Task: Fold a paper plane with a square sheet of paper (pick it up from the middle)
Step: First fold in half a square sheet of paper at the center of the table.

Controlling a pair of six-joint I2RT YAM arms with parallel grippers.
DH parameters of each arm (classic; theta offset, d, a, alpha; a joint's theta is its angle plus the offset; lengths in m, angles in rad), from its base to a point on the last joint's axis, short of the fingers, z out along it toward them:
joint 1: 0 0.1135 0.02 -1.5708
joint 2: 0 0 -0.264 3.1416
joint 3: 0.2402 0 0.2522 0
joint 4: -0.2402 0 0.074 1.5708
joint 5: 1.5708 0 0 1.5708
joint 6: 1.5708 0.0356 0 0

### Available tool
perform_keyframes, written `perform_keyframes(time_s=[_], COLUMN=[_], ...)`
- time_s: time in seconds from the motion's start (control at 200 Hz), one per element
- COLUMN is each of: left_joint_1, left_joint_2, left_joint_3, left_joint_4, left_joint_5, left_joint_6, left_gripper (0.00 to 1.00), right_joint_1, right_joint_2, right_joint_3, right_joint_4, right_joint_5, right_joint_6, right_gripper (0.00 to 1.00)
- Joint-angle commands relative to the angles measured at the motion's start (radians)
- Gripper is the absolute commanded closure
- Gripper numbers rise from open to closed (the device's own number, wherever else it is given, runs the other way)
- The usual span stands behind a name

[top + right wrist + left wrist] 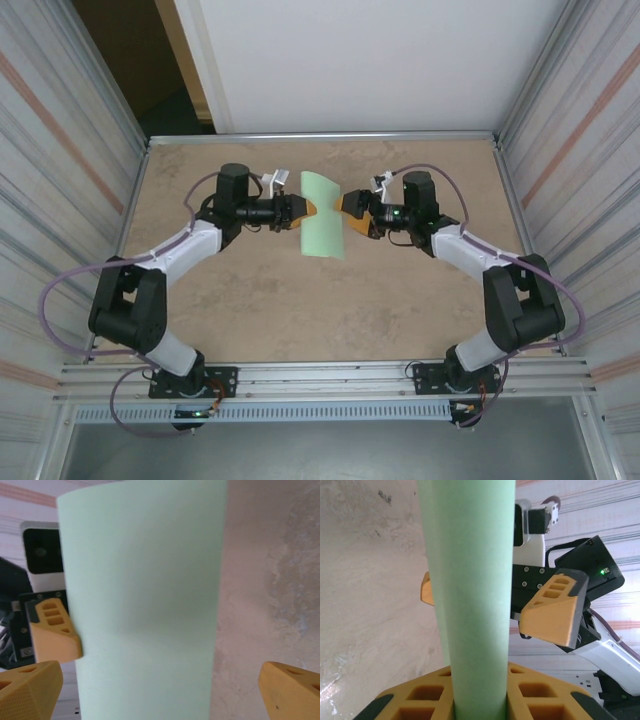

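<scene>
The square sheet of paper, pale mint green, hangs above the table's middle, bent into a curved upright band. My left gripper is shut on its left side. In the left wrist view the sheet rises from between the orange fingers of that gripper. My right gripper stands open at the sheet's right side. In the right wrist view its orange fingertips sit far apart on either side of the sheet, apart from it. The paper plane is out of view.
The tan table is ringed by a metal rim and corrugated side walls. Both arm bases stand at the near edge. A white panel rises behind the table.
</scene>
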Motion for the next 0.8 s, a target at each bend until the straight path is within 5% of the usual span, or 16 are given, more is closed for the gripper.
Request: perform_keyframes(time_s=[0.0,0.381,0.661,0.797], left_joint_1=[0.009,0.059,0.069,0.074], left_joint_2=[0.014,0.028,0.057,0.078], left_joint_3=[0.035,-0.014,-0.011,-0.022], left_joint_4=[0.042,0.024,-0.056,-0.131], left_joint_5=[0.067,0.065,0.049,0.008], left_joint_6=[-0.03,-0.017,0.05,0.119], left_gripper=[0.76,0.76,0.77,0.77], right_joint_1=[0.016,-0.004,0.0,0.004], right_joint_2=[0.026,0.051,0.032,0.001], right_joint_3=[0.039,0.025,0.062,0.057], right_joint_4=[0.101,0.198,0.011,-0.103], right_joint_5=[-0.069,-0.12,-0.065,0.01], right_joint_6=[0.052,0.106,0.005,-0.076], right_gripper=[0.0,0.22,0.72,0.85])
